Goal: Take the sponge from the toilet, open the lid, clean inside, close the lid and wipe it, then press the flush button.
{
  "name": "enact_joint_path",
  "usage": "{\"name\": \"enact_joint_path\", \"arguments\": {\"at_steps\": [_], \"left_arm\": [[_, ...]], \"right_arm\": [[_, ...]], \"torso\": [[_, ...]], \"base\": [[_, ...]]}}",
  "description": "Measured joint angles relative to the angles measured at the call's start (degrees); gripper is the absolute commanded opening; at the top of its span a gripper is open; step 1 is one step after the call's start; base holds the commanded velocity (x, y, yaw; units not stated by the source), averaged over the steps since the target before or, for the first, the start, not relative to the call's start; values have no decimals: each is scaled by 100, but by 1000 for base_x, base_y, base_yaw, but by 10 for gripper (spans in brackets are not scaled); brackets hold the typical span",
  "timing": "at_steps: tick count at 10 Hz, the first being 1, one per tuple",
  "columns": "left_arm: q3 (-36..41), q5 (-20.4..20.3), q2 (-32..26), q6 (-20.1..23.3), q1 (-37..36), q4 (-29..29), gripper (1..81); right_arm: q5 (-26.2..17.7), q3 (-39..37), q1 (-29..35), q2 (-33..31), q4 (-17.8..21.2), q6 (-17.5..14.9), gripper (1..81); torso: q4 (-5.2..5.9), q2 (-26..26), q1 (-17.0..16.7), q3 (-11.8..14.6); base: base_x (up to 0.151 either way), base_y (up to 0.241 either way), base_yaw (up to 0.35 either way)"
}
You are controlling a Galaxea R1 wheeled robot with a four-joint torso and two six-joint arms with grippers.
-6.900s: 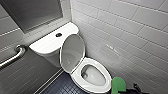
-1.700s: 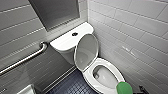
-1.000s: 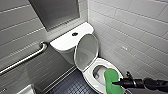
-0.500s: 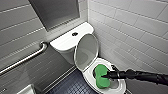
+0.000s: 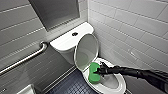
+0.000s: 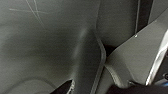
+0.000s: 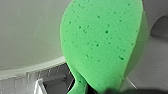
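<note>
While the lid (image 5: 86, 51) stands raised in front of the tank of the toilet (image 5: 62, 44), the right gripper (image 5: 100, 71) hangs over the bowl, its jaws clamped on one side of the green sponge (image 5: 93, 73), which lies at the bowl's rear rim just below the lid; the flush button (image 5: 74, 34) sits on the tank top

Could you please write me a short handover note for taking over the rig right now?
Right gripper: shut on the bright green soft sponge, held at the bowl of the white ceramic toilet, on the side nearest the hinge.
Left gripper: open.
White oval plastic lid: raised, leaning back toward the tank.
Done: sponge picked up, lid opened.
Left: cleaning inside (progress cannot be told), closing and wiping the lid, pressing the small round dark flush button.
</note>
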Motion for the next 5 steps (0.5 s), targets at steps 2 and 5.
{"name": "enact_joint_path", "arguments": {"at_steps": [2, 5], "left_arm": [[-4, 0, 2, 0, 0, 0, 811], [-4, 0, 0, 0, 0, 0, 811]], "right_arm": [[-72, -879, -2, 744, -39, 77, 10], [-74, -1888, -215, 1565, -372, 166, 10]], "torso": [[0, 0, 0, 0], [0, 0, 0, 0]], "base": [[0, 0, 0], [0, 0, 0]]}}
